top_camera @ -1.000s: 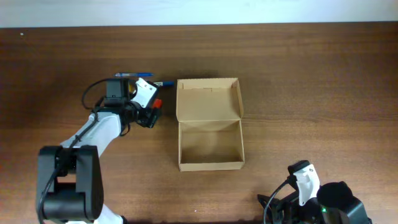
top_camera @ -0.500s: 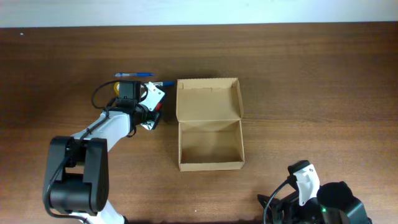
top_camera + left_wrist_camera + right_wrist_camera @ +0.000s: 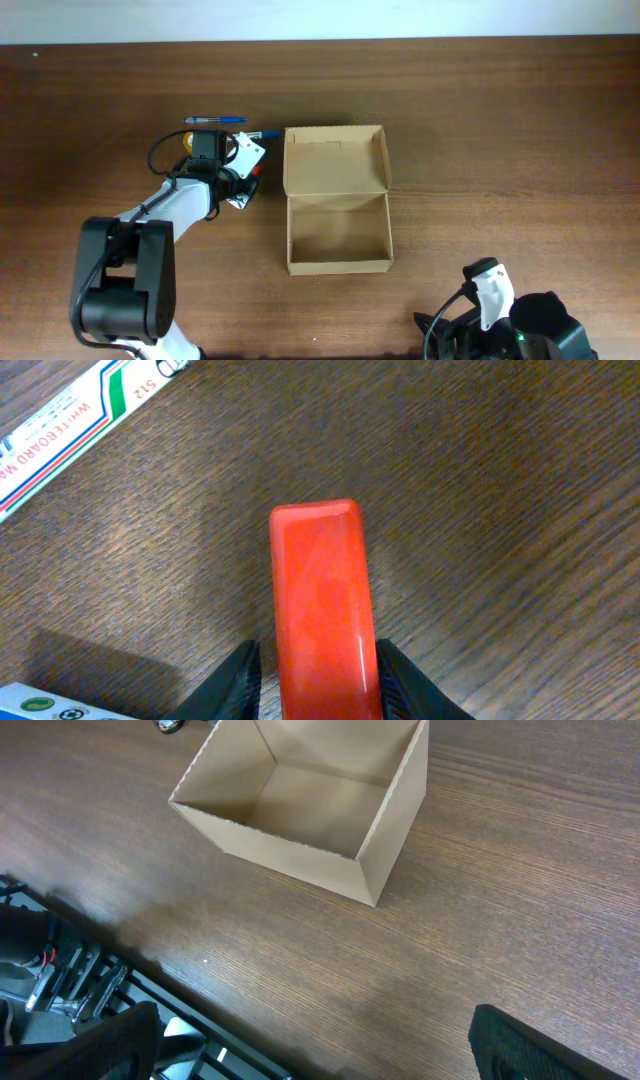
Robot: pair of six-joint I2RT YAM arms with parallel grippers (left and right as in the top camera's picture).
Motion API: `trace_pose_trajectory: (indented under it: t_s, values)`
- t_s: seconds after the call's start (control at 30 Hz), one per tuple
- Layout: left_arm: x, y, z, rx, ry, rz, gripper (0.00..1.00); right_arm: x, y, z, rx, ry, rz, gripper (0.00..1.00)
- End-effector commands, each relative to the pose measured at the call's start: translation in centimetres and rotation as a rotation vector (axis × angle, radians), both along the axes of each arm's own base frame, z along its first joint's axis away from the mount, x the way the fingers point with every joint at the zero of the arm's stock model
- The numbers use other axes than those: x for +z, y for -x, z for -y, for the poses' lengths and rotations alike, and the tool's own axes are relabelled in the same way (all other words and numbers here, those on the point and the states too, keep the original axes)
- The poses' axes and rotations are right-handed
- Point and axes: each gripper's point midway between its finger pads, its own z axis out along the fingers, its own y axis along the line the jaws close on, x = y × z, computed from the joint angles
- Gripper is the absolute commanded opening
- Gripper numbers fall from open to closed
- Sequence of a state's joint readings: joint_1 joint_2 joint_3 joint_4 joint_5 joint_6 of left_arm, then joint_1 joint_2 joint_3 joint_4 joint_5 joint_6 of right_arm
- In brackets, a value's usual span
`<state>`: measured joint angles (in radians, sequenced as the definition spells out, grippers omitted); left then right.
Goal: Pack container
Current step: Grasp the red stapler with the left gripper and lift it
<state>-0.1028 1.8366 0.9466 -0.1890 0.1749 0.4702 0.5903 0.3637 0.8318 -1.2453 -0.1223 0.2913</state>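
Container [image 3: 337, 266] sits open mid-counter [image 3: 500, 120], with the left hand [image 3: 243, 182] just beside its left wall. Left wrist: the hand is closing around a red object [image 3: 322, 590], and a whiteboard marker [image 3: 70, 435] lies near. Right wrist: the right hand [image 3: 315, 1020] is released, fingers spread, with the container ahead.

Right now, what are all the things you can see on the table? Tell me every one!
box: 1, brown, middle of the table, lid open, empty
pen: 1, blue, far side, beyond the left arm
marker: 1, white, lying near the red thing
red thing: 1, red, between the left pincer's fingers; cannot tell what it is
yellow thing: 1, yellow, mostly hidden by the left arm
table: 1, dark brown wood, under it all
left pincer: 1, black fingers, either side of the red thing, left of the box
right pincer: 1, black, open, at the near edge, right of the box
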Motion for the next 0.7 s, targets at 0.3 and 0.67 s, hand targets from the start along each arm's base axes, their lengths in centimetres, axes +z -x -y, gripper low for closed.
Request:
trace_pose_trajectory:
  t_s: [0.3, 0.67]
  values:
    - [-1.1, -0.3, -0.1, 0.001, -0.010, -0.018, 0.16, -0.1, 0.1, -0.2, 0.014, 0.001, -0.005, 0.99]
    - [5.2, -4.3, -0.3, 0.086, 0.021, 0.147, 0.02, -0.1, 0.1, -0.2, 0.014, 0.001, -0.005, 0.99]
